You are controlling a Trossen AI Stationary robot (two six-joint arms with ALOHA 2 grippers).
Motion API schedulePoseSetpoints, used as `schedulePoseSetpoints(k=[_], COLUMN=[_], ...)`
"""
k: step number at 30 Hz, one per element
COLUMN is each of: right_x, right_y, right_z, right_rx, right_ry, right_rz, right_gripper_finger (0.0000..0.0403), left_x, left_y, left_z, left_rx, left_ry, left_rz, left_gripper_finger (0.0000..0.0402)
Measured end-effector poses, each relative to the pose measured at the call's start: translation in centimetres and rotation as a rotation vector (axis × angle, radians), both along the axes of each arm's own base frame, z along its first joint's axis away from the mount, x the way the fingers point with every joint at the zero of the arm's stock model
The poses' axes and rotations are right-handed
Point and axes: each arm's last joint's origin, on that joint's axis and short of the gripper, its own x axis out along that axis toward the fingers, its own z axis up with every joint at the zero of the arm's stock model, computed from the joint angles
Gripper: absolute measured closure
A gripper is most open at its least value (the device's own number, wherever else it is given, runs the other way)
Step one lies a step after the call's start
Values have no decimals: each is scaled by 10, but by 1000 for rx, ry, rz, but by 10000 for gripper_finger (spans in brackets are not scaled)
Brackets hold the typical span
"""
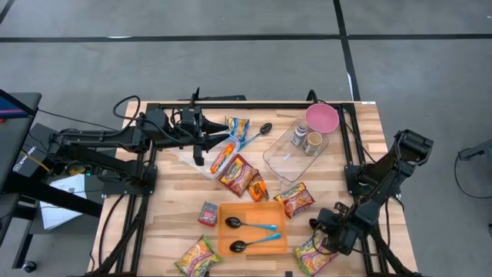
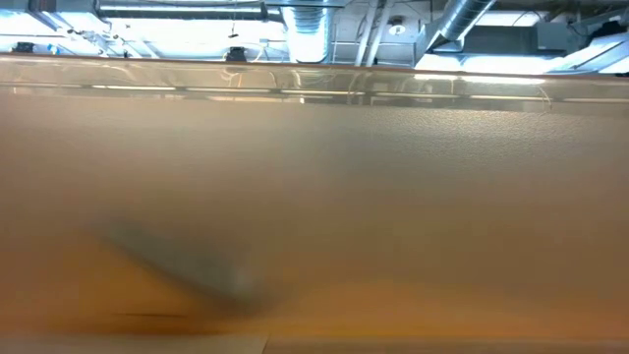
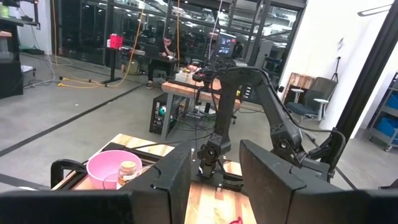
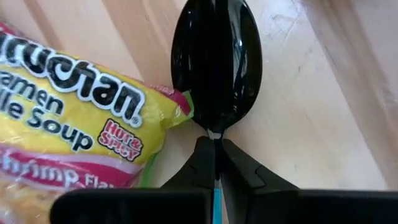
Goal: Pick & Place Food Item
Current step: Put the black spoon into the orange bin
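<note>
While the high view takes in the whole table (image 1: 169, 223), it hides the right gripper's fingertips; only the right wrist view shows them. Left gripper (image 1: 201, 138) hovers near the table's far left edge, beside a long snack packet (image 1: 221, 158). Left wrist view: its two dark fingers (image 3: 168, 180) stand partly apart with nothing between them; beyond them sit a pink bowl (image 3: 113, 168) and the right arm. High view, table middle: an orange tray (image 1: 252, 211) at the near edge carries two blue-handled spoons (image 1: 250, 225), and a clear container (image 1: 292, 150) with jars lies near the far right corner beside the pink bowl. Right gripper (image 1: 332, 229) sits low at the near right corner, next to a ramen soup packet (image 1: 314, 252). Right wrist view alone shows the grip: fingers closed tight on the blue handle of a black spoon (image 4: 216, 59), bowl of the spoon over bare wood, touching the yellow ramen packet's edge. Low view is blocked by a blurred tan surface.
</note>
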Motion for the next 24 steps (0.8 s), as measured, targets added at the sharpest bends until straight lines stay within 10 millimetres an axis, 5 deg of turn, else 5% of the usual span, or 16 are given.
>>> schedulePoseSetpoints(k=[15, 24], right_x=[-10, 19], right_y=[-26, -49], right_z=[59, 116], right_rx=[152, 211], right_ry=[-136, -344], right_rz=[52, 182], right_gripper_finger=[402, 403], left_x=[0, 0], left_y=[0, 0], left_z=[0, -1], left_rx=[0, 0], left_ry=[0, 9], left_rz=[5, 5], left_gripper_finger=[271, 271])
